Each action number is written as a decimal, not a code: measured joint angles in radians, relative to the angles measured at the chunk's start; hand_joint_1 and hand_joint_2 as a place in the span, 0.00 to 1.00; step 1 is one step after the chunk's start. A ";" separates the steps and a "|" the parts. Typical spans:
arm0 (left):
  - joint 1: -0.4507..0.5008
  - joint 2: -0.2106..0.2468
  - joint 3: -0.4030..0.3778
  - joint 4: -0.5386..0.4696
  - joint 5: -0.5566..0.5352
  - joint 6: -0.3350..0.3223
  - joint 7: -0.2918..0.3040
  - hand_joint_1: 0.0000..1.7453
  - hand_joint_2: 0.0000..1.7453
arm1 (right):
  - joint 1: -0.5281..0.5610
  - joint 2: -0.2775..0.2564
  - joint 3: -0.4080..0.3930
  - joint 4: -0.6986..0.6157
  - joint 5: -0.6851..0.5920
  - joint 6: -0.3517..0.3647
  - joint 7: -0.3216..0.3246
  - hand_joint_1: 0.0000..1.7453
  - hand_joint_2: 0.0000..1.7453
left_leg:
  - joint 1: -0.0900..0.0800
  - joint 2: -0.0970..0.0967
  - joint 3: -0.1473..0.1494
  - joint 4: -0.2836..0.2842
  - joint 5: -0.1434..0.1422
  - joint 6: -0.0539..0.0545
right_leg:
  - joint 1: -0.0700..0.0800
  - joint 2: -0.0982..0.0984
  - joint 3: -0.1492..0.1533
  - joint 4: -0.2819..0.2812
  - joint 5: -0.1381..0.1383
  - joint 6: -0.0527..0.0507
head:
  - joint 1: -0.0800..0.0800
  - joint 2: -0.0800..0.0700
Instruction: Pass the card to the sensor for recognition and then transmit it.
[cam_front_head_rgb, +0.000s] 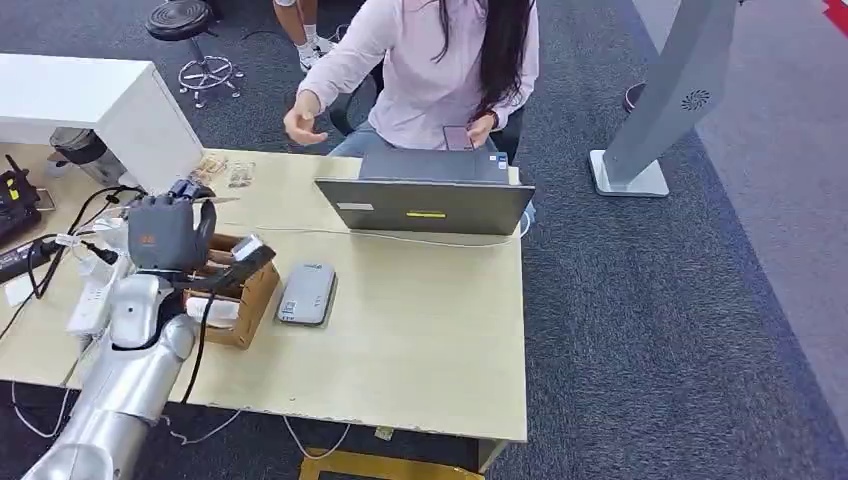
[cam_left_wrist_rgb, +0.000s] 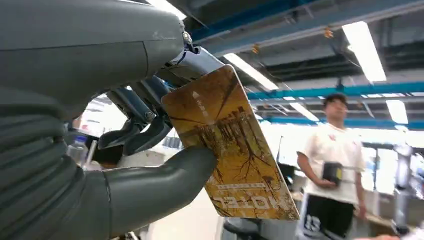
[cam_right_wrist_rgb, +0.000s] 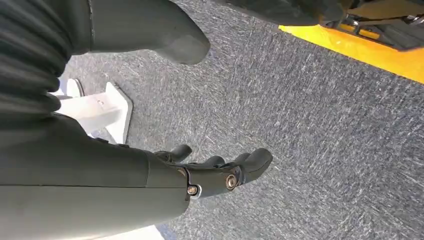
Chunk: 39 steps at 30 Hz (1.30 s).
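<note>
Pinching the gold hotel card (cam_left_wrist_rgb: 230, 150) between thumb and fingers (cam_left_wrist_rgb: 150, 132) of the left hand (cam_front_head_rgb: 168, 235), high over the wooden box (cam_front_head_rgb: 240, 300) at the table's (cam_front_head_rgb: 430, 340) near-left corner. Gripping the card by one end only, leaving most of its printed face free. Hanging the right hand (cam_right_wrist_rgb: 200, 175) over grey carpet, fingers loosely apart and holding nothing.

Lying just beside the box: a flat grey device (cam_front_head_rgb: 306, 293), most likely the sensor. Judging from this, carrying the card across to it is the step in hand. Doing it well probably means turning the wrist until the free end is lying level, lowering it squarely over the reader's top, and pausing there before passing it on. Risking a slip if the pinch is loosened mid-turn.

Sitting across the table behind an open laptop (cam_front_head_rgb: 425, 200), a person, one hand (cam_front_head_rgb: 305, 115) lifted, possibly waiting to receive.
</note>
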 joint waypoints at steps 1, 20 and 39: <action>0.010 -0.003 -0.013 -0.010 -0.004 -0.009 0.004 1.00 1.00 | 0.000 0.000 0.000 0.000 0.000 0.000 0.000 0.00 1.00 | 0.000 0.000 0.000 0.000 0.000 0.000 | 0.000 0.000 0.000 0.000 0.000 0.000 | 0.000 0.000; 0.012 -0.021 -0.179 -0.024 -0.092 -0.239 0.109 1.00 1.00 | 0.000 0.003 -0.009 0.000 0.003 0.021 -0.022 0.00 1.00 | 0.000 0.000 0.000 0.000 0.000 0.000 | 0.000 0.000 0.000 0.000 0.000 0.000 | 0.000 0.000; -0.065 -0.056 -0.273 0.057 -0.072 -0.409 0.193 1.00 1.00 | 0.001 0.006 -0.026 0.000 0.003 0.025 -0.020 0.00 1.00 | 0.000 0.000 0.000 0.000 0.000 0.000 | 0.000 0.000 0.000 0.000 0.000 0.000 | 0.000 0.000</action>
